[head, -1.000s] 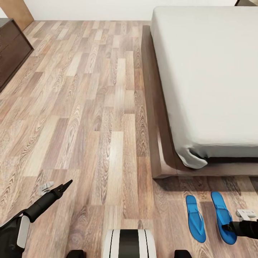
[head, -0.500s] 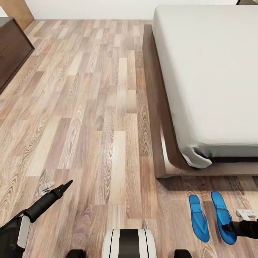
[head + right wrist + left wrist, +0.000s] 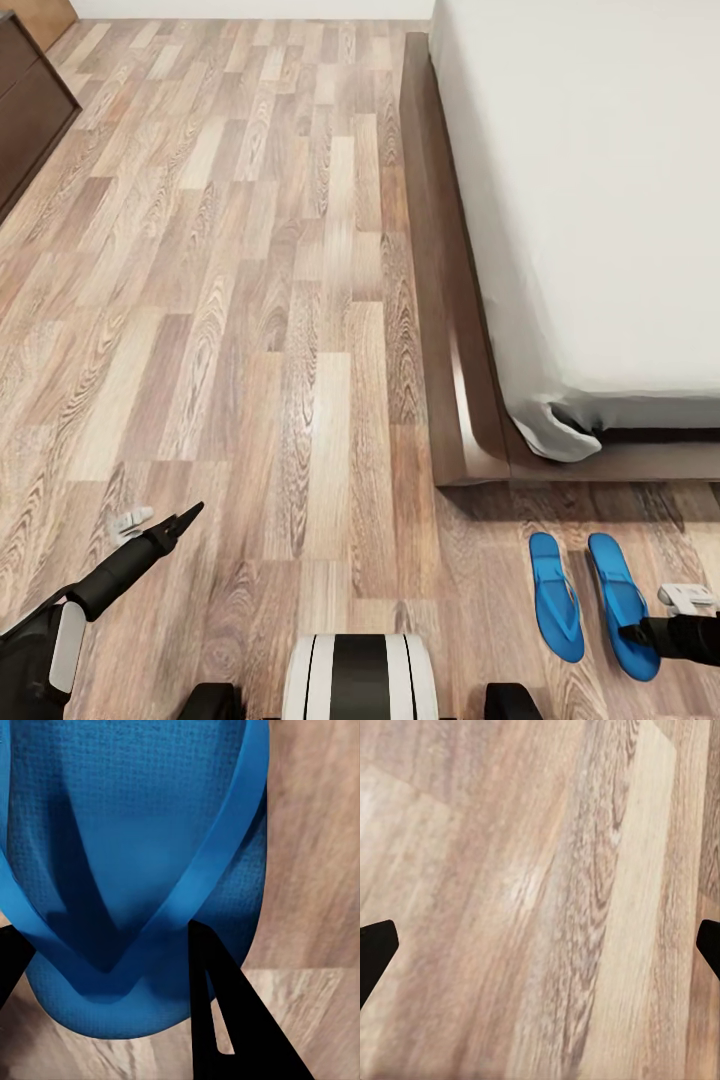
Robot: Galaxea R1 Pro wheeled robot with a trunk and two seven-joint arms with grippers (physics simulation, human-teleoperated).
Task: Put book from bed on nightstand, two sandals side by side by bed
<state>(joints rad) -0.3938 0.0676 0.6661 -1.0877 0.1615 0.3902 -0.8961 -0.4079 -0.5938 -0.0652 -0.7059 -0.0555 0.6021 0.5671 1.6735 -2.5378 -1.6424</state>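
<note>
Two slim, bright blue sandals (image 3: 590,608) lie side by side on grainy wood-plank floor (image 3: 250,300) — right gripper (image 3: 105,967) spread over one's strap, left gripper (image 3: 540,945) spread wide.

Even, soft light fills my head view, with no hard source I can place. The bed (image 3: 590,200) is my landmark: its pale mattress renders nearly washed out and textureless, and its frame carries a thin bright streak of glare at the near corner. A dark, soft shadow lies on the floor (image 3: 250,300) along the bed's foot. The floor planks look slightly smeared. Below my right arm, the sandal (image 3: 135,855) looms large and soft-edged, its strap casting dim shade. My left wrist view of the planks is blurry and pale.
</note>
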